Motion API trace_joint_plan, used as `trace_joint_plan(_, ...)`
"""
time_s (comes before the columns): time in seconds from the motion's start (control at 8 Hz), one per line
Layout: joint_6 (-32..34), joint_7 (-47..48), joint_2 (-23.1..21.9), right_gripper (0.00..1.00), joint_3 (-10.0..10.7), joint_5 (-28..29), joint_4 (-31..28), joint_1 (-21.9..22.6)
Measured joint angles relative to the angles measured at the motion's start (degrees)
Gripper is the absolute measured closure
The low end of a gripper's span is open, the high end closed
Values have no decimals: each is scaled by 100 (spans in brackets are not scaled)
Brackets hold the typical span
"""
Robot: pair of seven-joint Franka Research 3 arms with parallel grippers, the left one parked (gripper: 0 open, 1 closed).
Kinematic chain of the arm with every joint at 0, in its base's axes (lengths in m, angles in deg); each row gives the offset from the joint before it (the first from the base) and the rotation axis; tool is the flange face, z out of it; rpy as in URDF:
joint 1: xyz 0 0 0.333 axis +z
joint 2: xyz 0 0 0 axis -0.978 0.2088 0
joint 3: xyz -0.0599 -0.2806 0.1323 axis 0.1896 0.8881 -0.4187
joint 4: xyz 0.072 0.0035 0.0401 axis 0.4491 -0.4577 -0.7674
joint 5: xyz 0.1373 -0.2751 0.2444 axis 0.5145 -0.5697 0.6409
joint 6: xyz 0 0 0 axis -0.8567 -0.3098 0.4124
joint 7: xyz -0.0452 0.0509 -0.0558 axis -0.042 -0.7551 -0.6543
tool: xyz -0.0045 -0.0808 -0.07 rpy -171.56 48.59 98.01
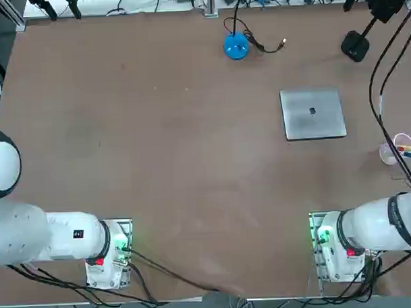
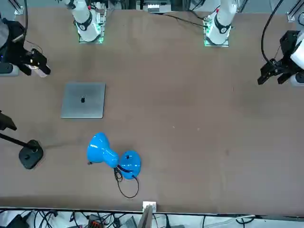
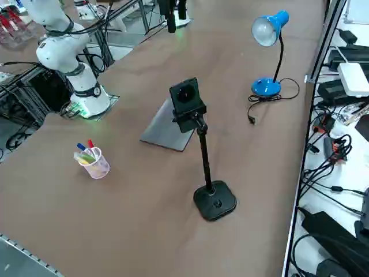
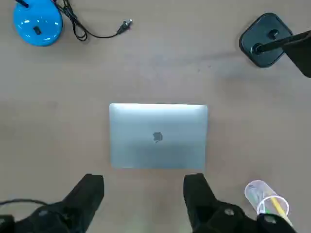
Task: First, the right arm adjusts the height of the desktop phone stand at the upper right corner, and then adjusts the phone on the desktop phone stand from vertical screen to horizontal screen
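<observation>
Two claw (image 4: 143,194) fingers gape wide above the laptop (image 4: 158,136); frame edges crop the phone (image 3: 185,97) stand elsewhere.

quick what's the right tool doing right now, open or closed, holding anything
Right tool: open, holding nothing, hanging above the table over the near edge of the closed laptop, well clear of the desktop phone stand.

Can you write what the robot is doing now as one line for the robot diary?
stage: before first step | right hand: open, high over laptop | desktop phone stand: untouched | phone: not seen on stand
</observation>
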Motion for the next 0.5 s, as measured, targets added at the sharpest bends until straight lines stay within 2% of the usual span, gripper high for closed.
trace_joint_plan(0.5,1,4,50,0,159,12,194,-73)
